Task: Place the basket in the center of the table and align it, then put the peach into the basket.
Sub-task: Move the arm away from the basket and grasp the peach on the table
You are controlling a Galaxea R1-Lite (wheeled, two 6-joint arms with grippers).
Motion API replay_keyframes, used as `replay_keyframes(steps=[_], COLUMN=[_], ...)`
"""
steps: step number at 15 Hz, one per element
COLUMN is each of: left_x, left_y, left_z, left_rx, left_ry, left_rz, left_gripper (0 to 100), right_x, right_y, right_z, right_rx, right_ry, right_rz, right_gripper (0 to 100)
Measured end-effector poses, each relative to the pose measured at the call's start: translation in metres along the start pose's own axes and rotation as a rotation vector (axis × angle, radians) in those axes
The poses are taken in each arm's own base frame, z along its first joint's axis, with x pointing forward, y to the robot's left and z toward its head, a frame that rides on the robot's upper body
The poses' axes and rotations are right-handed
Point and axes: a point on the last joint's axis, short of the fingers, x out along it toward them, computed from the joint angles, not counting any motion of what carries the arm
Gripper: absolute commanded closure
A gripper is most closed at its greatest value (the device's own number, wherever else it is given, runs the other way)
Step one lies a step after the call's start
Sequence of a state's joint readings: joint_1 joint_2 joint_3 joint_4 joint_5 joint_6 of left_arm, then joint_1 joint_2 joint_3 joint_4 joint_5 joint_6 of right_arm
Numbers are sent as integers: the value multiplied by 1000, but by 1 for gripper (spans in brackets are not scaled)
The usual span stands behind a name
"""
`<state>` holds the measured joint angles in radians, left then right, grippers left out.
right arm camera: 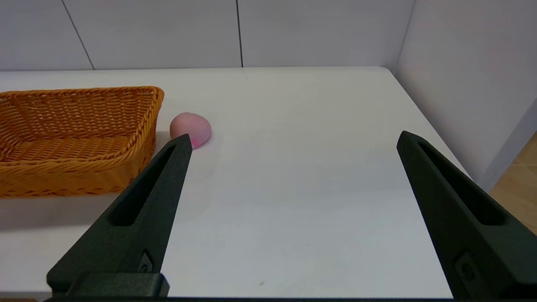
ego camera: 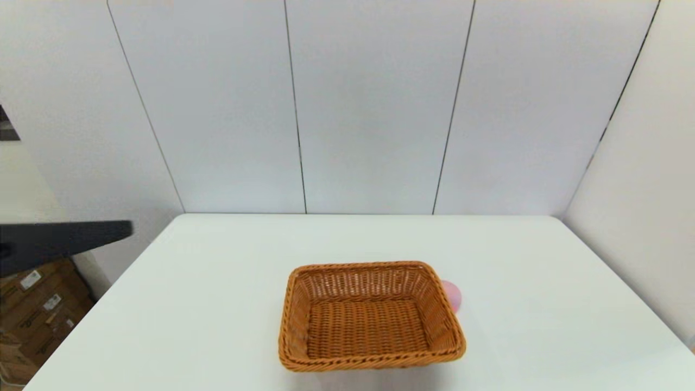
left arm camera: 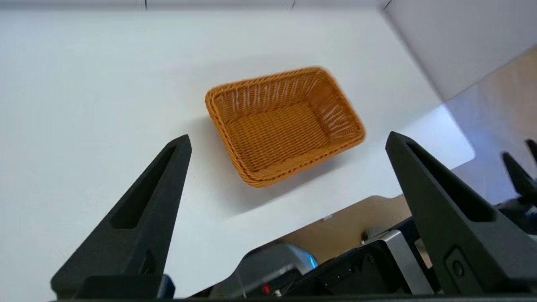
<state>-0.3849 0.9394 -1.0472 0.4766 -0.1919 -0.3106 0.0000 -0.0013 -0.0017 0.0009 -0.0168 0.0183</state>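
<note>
Both claws, left claw [left arm camera: 288, 140] and right claw [right arm camera: 293, 138], hang wide open, empty. Wicker basket [ego camera: 371, 316] sits mid-worktop [ego camera: 543, 271]; peach [ego camera: 452, 296] at its 2 o'clock awaits grasping.

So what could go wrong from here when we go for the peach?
1. The peach sits right beside the basket, on its right; in the head view the basket hides most of it. An open end effector finger could catch the braided rim and shove the basket out of line.
2. The peach is round on the smooth table; a glancing touch may roll it away.
3. Both end effectors, left and right, are open and well clear of the peach.
</note>
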Motion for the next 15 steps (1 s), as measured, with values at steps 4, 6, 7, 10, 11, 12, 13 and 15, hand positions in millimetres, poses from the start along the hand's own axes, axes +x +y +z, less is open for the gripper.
replay_keyframes(steps=[4, 6, 7, 10, 11, 12, 13, 15], left_x=[-64, -76, -77, -68, -63, -55, -48, -30], left_y=[6, 7, 10, 22, 28, 35, 42, 57], left_z=[-57, -91, -110, -167, -184, -198, -208, -224], left_rx=[96, 133, 135, 151, 160, 168, 177, 204], left_ry=[-198, -265, -279, -308, -325, -340, -361, -402], left_rz=[109, 208, 249, 325, 349, 378, 407, 454], left_gripper=[0, 0, 0, 0, 0, 0, 0, 0], right_x=[0, 0, 0, 0, 0, 0, 0, 0], right_y=[0, 0, 0, 0, 0, 0, 0, 0], right_z=[0, 0, 0, 0, 0, 0, 0, 0], right_rx=[1, 1, 1, 1, 1, 2, 1, 2], right_ry=[0, 1, 1, 1, 1, 1, 1, 1], right_rz=[0, 0, 0, 0, 0, 0, 0, 0], right_gripper=[0, 0, 0, 0, 0, 0, 0, 0])
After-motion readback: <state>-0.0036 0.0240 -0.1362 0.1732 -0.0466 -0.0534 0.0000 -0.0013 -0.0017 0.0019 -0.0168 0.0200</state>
